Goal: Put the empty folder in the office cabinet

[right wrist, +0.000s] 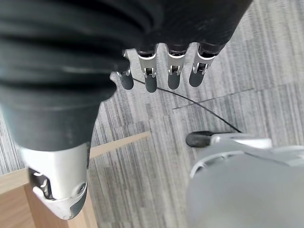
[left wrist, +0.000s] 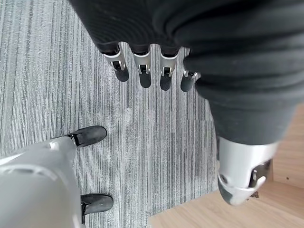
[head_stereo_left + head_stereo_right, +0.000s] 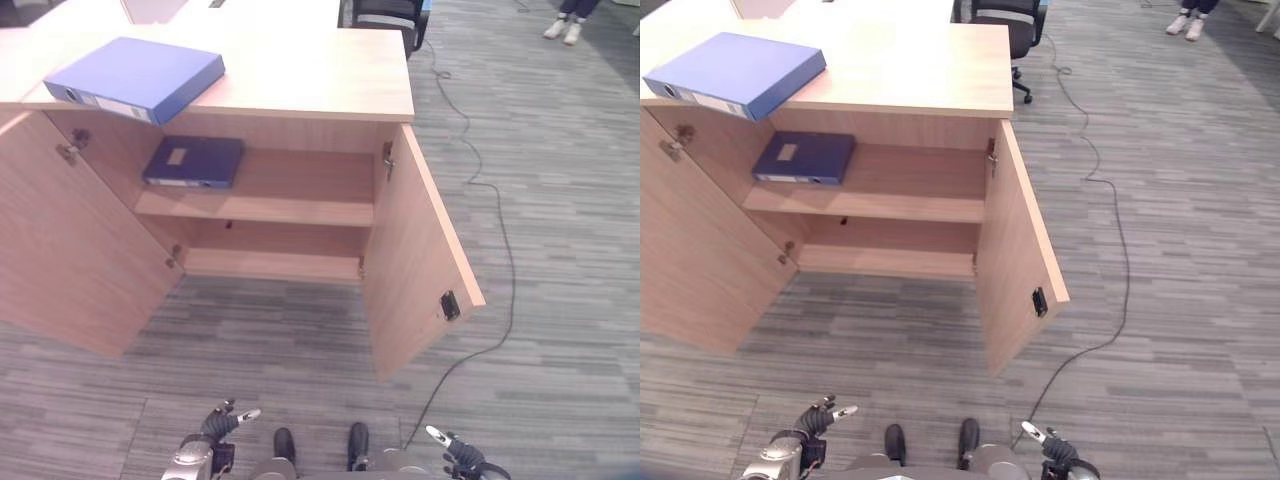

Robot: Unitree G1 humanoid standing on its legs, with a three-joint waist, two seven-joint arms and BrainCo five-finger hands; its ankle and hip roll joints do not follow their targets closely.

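**Folder not picked up yet**

Both hands hang low, fingers relaxed, holding nothing: left hand [image 3: 215, 425], right hand [image 3: 455, 452]. Folder [image 3: 135, 77] lies on the cabinet [image 3: 300, 90] worktop, overhanging the front edge. Grab that overhang. Upper shelf [image 3: 300, 195] beside the dark binder [image 3: 193, 162] is free. Labels unreadable.

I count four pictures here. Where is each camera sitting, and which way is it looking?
Left eye view: on the head, looking down at the open cabinet, with the blue folder on top; both hands low.
Right eye view: beside it, the same scene; left hand, right hand.
Left wrist view: along the left hand's relaxed fingers, down at the carpet.
Right wrist view: likewise, right hand's fingers.
Both eyes share the dark folder on the shelf.
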